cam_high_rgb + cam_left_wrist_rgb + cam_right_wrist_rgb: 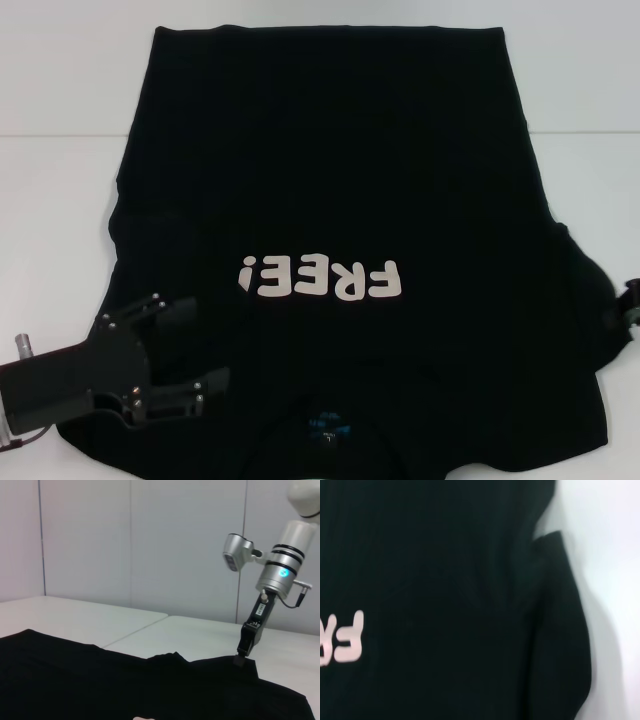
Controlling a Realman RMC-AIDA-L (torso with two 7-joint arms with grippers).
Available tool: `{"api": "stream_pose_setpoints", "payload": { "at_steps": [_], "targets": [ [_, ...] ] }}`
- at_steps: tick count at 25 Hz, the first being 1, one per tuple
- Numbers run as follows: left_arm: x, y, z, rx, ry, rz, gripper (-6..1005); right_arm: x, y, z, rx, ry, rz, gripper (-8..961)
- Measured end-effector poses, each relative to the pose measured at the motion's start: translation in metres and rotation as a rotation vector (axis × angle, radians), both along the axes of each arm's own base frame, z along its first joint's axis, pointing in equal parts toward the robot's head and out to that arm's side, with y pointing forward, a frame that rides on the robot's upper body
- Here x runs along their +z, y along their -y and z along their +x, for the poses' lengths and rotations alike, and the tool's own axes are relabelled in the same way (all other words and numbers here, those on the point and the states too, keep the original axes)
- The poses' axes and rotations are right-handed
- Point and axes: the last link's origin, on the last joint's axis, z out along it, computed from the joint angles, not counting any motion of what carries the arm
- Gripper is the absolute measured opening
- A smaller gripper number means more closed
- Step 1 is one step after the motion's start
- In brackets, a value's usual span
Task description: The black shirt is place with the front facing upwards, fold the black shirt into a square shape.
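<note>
The black shirt [330, 150] lies spread front-up on the white table, its white "FREE!" lettering [320, 280] upside down to me and its blue neck label [328, 430] at the near edge. My left gripper [195, 345] hovers open over the shirt's near-left sleeve area, with nothing between its fingers. At the far right edge my right gripper [630, 300] meets the bunched right sleeve. The left wrist view shows that right gripper [241, 661] pointing down, shut on a small raised peak of the black shirt [100, 685]. In the right wrist view the black shirt [445, 580] has a folded sleeve edge.
The white table [60, 80] shows bare on both sides of the shirt and beyond it. A seam between two tabletops [135, 630] runs toward the shirt. Pale wall panels stand behind the right arm.
</note>
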Motion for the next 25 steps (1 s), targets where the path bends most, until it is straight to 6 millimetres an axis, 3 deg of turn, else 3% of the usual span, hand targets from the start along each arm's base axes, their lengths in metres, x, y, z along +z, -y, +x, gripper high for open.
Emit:
{"api": "stream_pose_setpoints", "payload": {
  "at_steps": [9,15,20,25],
  "targets": [
    [0.001,0.002,-0.001,0.011,0.011,0.0,923,0.03,0.013,0.007,0.021,-0.112,0.144,35],
    [0.0,0.004,-0.003,0.018,0.009,-0.004,924,0.039,0.018,0.002,0.056,-0.185,0.197,36],
    [-0.001,0.004,-0.003,0.021,0.009,-0.007,924,0.029,0.015,-0.007,0.083,-0.2,0.167,35],
    [-0.002,0.004,-0.003,0.021,0.008,-0.006,924,0.006,0.002,-0.031,0.15,-0.195,0.096,36]
  ]
}}
